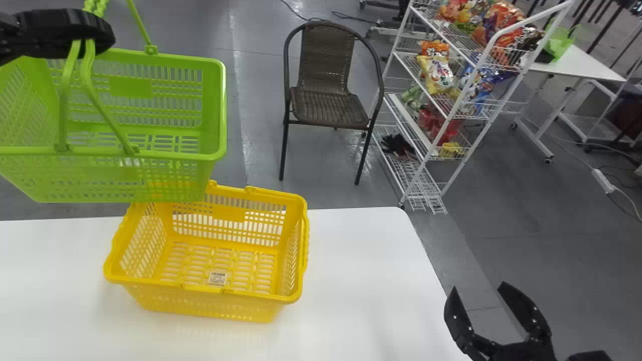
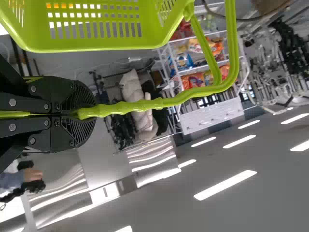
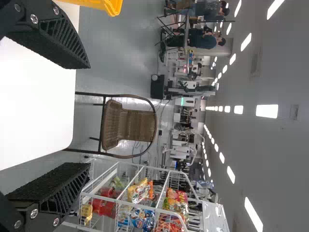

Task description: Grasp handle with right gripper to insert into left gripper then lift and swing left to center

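At ten o'clock, our left hand (image 2: pixel 89 113) grips the ribbed handles (image 2: pixel 120 108) of a likely light, swingy green plastic basket (image 1: pixel 175 58), our right hand (image 1: pixel 478 287) released.

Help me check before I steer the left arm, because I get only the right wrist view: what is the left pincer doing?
Observer: The left pincer is closed on the ribbed grip of a green handle.
Operator: And the basket that goes with it?
Observer: The green basket hangs upright at the head view's upper left, overlapping the far left part of a yellow basket in that view; I can't tell whether they touch.
Operator: So that's the yellow corner I see. How does that one sit?
Observer: It stands upright on the white table, its own handles folded down along the rim.
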